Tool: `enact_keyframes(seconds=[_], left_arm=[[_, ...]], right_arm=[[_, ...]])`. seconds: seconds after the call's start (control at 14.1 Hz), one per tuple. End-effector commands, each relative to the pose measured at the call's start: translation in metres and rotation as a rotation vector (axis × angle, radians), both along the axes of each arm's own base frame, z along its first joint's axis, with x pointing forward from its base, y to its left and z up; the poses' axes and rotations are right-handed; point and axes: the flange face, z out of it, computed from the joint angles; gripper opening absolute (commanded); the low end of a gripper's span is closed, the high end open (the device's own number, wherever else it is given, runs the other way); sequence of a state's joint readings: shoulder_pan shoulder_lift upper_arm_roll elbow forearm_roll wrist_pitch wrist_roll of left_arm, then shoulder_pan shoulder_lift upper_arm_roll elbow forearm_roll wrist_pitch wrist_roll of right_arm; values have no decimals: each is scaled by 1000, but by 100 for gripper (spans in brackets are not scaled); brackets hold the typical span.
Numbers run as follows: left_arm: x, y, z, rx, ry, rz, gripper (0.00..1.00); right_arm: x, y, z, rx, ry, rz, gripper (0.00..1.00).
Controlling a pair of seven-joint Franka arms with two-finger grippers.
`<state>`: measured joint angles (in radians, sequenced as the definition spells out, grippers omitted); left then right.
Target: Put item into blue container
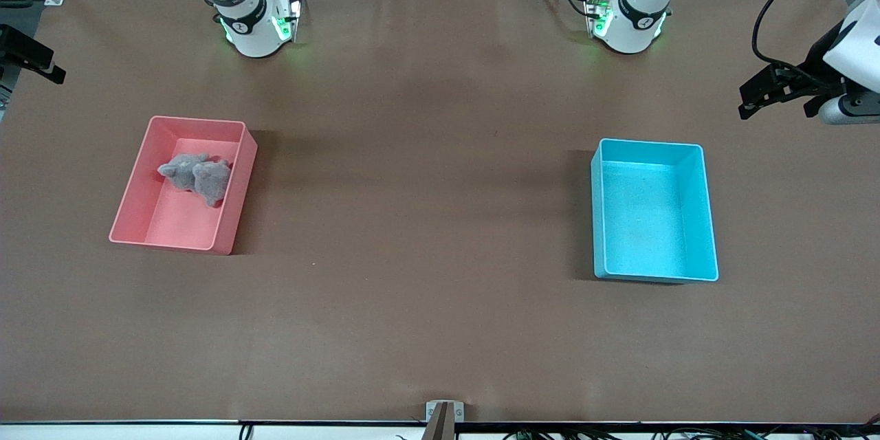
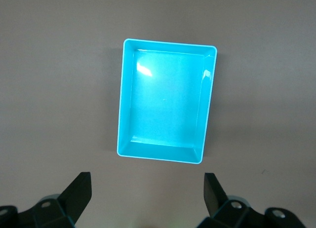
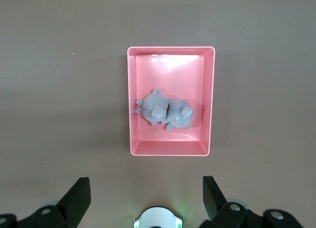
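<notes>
The item, a grey plush toy [image 1: 196, 177] [image 3: 165, 112], lies in a pink bin [image 1: 234, 201] [image 3: 211, 99] toward the right arm's end of the table. The blue container [image 1: 597, 213] [image 2: 120, 114] stands with nothing in it toward the left arm's end. My left gripper [image 2: 147, 198] hangs high over the table beside the blue container, open and holding nothing. My right gripper [image 3: 146, 198] hangs high over the stretch between its own base and the pink bin, open and holding nothing. Both hands show in the front view.
Brown table cover [image 1: 426, 220] runs wide between the two bins. The arm bases [image 1: 251, 24] [image 1: 629, 20] stand along the edge farthest from the front camera. My left gripper overhangs the left arm's end, and my right gripper [image 1: 27, 55] the right arm's end.
</notes>
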<state>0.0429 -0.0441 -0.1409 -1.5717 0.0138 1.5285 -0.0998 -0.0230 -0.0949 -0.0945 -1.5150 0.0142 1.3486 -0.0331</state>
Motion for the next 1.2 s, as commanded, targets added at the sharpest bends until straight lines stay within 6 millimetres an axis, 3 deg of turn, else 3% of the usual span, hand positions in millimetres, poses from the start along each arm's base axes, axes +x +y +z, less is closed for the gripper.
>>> enact_keyframes(seconds=[0.0, 0.57, 0.78, 0.92, 1.06, 1.13], left_arm=[[2, -6, -1, 24, 8, -26, 100], [3, -3, -2, 22, 8, -22, 100], [2, -4, -1, 23, 7, -24, 100], [3, -3, -2, 22, 8, -22, 100], [4, -4, -3, 22, 8, -24, 100], [4, -5, -4, 24, 9, -25, 100]], right_arm=[[-13, -3, 8, 12, -17, 8, 100], [-14, 3, 10, 18, -17, 17, 100], [-12, -4, 3, 18, 12, 3, 100], [0, -11, -14, 7, 39, -7, 100], [37, -23, -67, 9, 122, -28, 100], [50, -28, -83, 2, 143, -31, 100]])
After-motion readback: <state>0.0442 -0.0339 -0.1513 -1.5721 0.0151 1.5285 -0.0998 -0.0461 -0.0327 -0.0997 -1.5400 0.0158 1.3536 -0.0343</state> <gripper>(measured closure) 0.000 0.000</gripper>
